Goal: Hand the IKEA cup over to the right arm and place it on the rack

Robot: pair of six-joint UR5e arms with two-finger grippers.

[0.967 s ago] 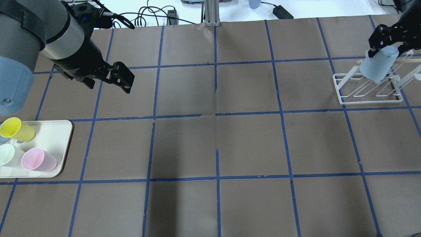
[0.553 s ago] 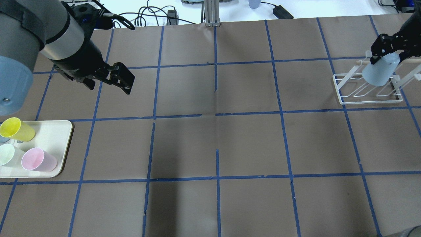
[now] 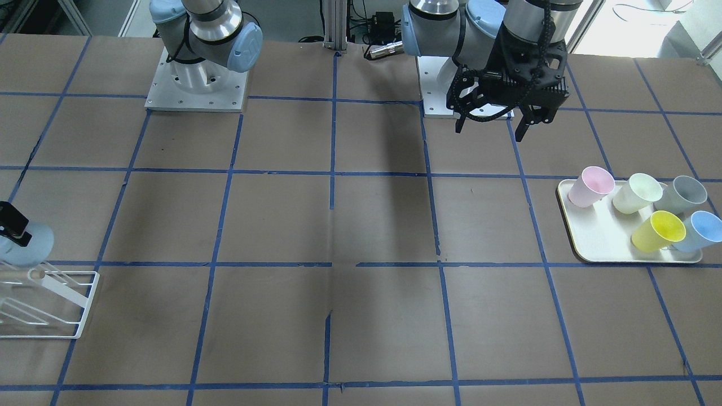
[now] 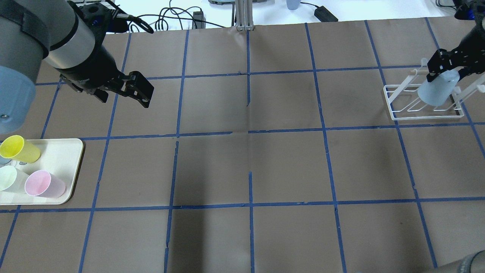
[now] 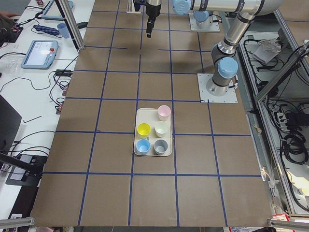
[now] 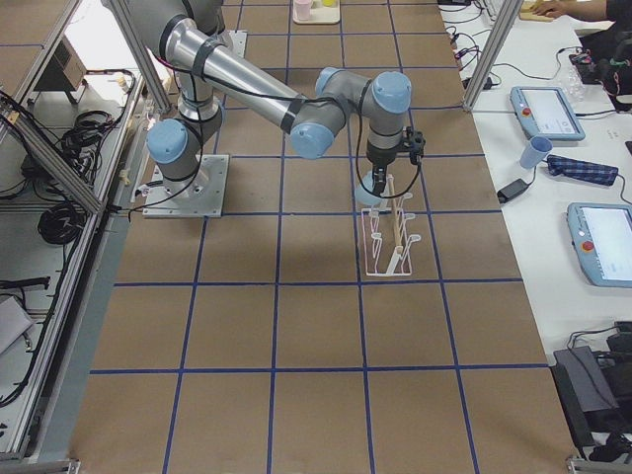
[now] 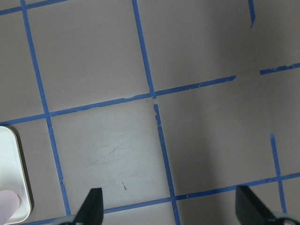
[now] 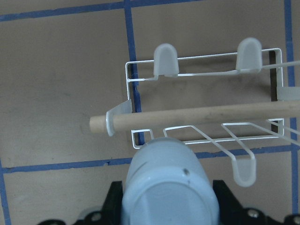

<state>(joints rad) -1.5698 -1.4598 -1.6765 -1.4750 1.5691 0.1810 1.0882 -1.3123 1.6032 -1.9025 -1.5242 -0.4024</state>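
My right gripper (image 4: 444, 65) is shut on the pale blue IKEA cup (image 4: 435, 91). It holds the cup upside down, just over the white wire rack (image 4: 394, 110) at the table's far right. In the right wrist view the cup (image 8: 168, 185) sits close below the rack's wooden-tipped peg (image 8: 197, 117). The front-facing view shows the cup (image 3: 28, 248) above the rack (image 3: 56, 307). My left gripper (image 4: 146, 93) is open and empty, hovering over the table at left; its fingertips (image 7: 93, 204) stand wide apart.
A cream tray (image 3: 569, 225) at the robot's left holds a second blue cup (image 3: 699, 230) and yellow (image 3: 657, 231), pink (image 3: 589, 186), pale green and grey cups. Cables and a metal post (image 4: 242, 15) lie beyond the far edge.
My right gripper has lowered the blue cup closer onto the rack and shifted slightly right. The left arm has barely moved.
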